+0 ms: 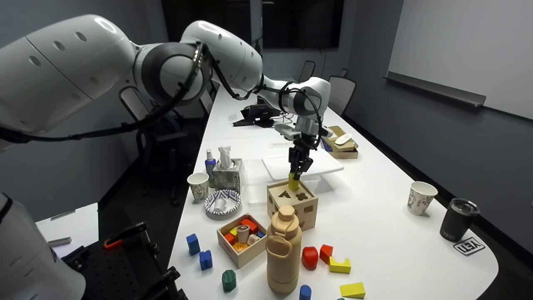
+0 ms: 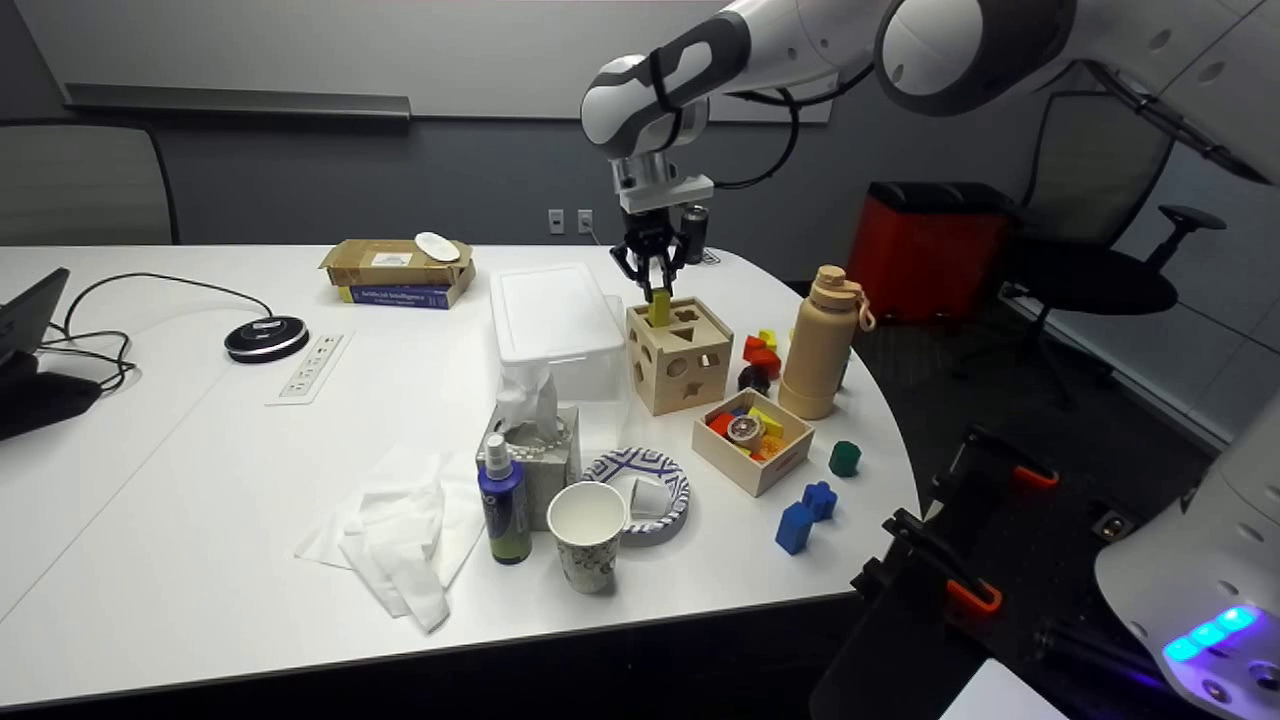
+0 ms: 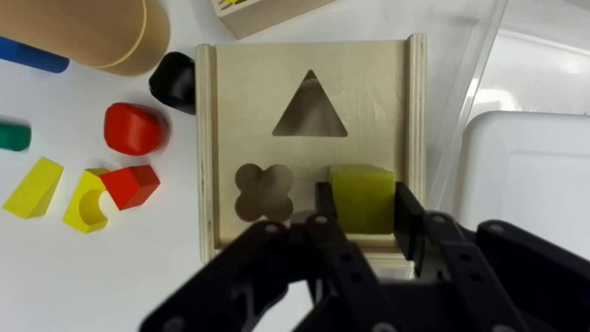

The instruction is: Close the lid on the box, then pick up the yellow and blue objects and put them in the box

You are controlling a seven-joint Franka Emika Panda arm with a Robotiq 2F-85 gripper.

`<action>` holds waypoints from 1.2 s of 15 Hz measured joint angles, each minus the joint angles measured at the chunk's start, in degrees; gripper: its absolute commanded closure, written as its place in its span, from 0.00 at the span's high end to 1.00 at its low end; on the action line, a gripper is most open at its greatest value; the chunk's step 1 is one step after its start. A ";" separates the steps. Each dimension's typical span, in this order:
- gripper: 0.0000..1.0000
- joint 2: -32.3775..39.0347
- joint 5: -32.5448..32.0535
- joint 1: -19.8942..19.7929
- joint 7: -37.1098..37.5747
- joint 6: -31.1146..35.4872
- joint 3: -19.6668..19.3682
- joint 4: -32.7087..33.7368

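Yellow block (image 2: 659,308) held at the closed lid (image 3: 368,83) of the box (image 2: 694,371)

The single arm (image 1: 235,54) reaches over the box. A clear plastic tub (image 2: 592,378) stands just beside the box; a tan bottle (image 1: 284,254) and a wooden tray (image 2: 728,464) stand near it, apart. The lid lies across the top of the box, triangle hole (image 3: 310,110) and clover hole (image 3: 263,192) uncovered, so the closing step looks done.

The gripper (image 3: 364,205) is clamped on the yellow block, with the box directly beneath. The coming move turns on the block's lower end against one corner of the box's top, beside the clover hole: its long axis runs close to upright, pointing down at the lid. Whether it sits in a hole or on bare wood cannot be told; the block hides the spot.

Counting out from the box: one black piece (image 3: 174,83), two red blocks (image 3: 131,129), a yellow arch (image 3: 80,198) and a yellow wedge (image 3: 33,189). A blue cylinder (image 1: 305,293), a blue prism (image 1: 193,244), a blue clover block (image 1: 205,260) and two green blocks (image 1: 229,280) lie farther from the box than the reds. Pieces (image 1: 250,225) in the tray overlap too much to count.
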 measured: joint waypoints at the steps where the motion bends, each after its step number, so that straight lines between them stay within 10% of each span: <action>1: 0.09 0.25 0.00 0.03 0.00 -0.17 0.01 0.45; 8: 0.09 3.08 0.00 0.19 0.00 -0.30 0.04 3.41; 9: 0.59 3.43 0.00 0.19 -0.01 -0.31 0.04 3.73; 15: 0.98 4.01 -0.01 0.19 -0.06 -0.77 0.09 4.96; 18: 1.00 3.77 -0.01 0.17 -0.06 -2.01 0.18 5.84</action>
